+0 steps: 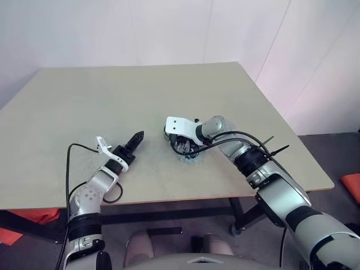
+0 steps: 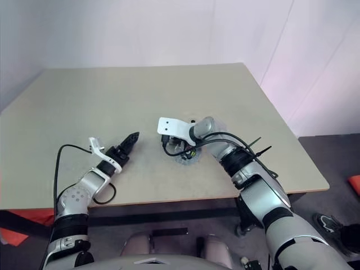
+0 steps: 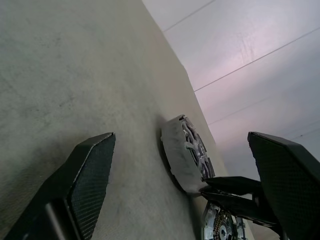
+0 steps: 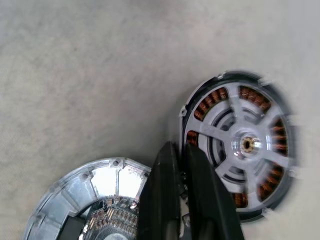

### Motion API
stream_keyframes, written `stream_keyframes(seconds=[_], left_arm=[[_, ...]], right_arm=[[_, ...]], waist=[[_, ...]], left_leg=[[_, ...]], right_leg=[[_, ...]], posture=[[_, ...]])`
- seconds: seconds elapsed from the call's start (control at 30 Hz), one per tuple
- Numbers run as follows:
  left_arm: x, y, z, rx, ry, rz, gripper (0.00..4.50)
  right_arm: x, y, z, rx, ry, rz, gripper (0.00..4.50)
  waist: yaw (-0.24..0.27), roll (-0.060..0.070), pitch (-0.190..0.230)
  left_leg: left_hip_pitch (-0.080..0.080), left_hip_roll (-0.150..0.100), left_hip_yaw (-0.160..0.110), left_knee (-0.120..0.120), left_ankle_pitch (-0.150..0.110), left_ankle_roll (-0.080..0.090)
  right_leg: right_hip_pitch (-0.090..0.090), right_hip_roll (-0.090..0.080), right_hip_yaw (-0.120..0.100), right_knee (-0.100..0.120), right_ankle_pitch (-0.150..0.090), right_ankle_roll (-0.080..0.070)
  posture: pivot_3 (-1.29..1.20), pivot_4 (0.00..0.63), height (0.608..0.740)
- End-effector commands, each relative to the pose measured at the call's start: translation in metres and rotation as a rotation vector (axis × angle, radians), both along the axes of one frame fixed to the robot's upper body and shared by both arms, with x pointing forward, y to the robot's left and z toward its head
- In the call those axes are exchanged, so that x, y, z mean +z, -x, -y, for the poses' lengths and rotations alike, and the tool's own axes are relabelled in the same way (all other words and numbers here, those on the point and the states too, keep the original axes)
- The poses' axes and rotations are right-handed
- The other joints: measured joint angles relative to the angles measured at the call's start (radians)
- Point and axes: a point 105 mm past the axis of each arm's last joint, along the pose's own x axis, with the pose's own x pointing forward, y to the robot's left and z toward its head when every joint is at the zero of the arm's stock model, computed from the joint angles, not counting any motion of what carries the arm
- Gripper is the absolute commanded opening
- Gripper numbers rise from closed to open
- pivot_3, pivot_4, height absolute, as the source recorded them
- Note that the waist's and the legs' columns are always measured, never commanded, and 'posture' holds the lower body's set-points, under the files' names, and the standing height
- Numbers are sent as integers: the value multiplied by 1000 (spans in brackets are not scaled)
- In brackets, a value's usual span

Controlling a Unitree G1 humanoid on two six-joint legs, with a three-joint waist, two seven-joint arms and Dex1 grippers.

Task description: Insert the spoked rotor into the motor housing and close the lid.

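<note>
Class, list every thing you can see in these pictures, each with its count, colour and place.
table: one, beige, under everything
motor housing: one, dark rim, copper-brown windings, silver spoked hub; flat on the table near its middle
lid: one, pale silver rim, dark centre; on the table beside the motor housing
wall: white, behind the table
orange things: two, on the floor, one at each side of the table
left tool: one, black, open, over the table to the left of the parts, pointing at them
right tool: one, black, shut, tips down between lid and motor housing
</note>
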Motion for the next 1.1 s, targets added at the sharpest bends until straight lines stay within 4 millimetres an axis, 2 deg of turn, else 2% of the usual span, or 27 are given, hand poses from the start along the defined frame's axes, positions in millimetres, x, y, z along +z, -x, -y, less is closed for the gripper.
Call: stream_keyframes(seconds=[0.03, 0.4, 0.67, 0.83, 1.1], left_arm=[[0, 0, -6, 22, -10, -2, 4500], [0, -1, -6, 23, -9, -2, 4500], [-1, 0, -6, 24, -10, -5, 4500], [-2, 0, -6, 25, -8, -6, 4500], [-4, 1, -5, 36, -4, -6, 4500]], right_arm=[[2, -9, 9, -40, 29, 33, 16], [5, -14, 10, -42, 24, 53, 16], [33, -15, 5, 40, 6, 129, 16], [48, -5, 6, 192, 52, 175, 16], [62, 15, 16, 570, 306, 334, 16]], waist=[[0, 0, 0], [0, 0, 0], [0, 0, 0], [4, 0, 0], [3, 0, 0]], left_leg=[[0, 0, 0, 0, 0, 0], [0, 0, 0, 0, 0, 0], [-1, 0, 0, 0, 0, 0], [-4, -1, 0, 0, 0, 0], [-5, 0, 1, -1, 0, 0]], right_leg=[[0, 0, 0, 0, 0, 0], [0, 0, 0, 0, 0, 0], [-1, 0, 0, 0, 0, 0], [-2, 0, 0, 0, 0, 0], [-4, 0, 0, 0, 2, -4]], posture=[[0, 0, 740], [0, 0, 740], [0, 0, 740], [0, 0, 740], [0, 0, 740]])
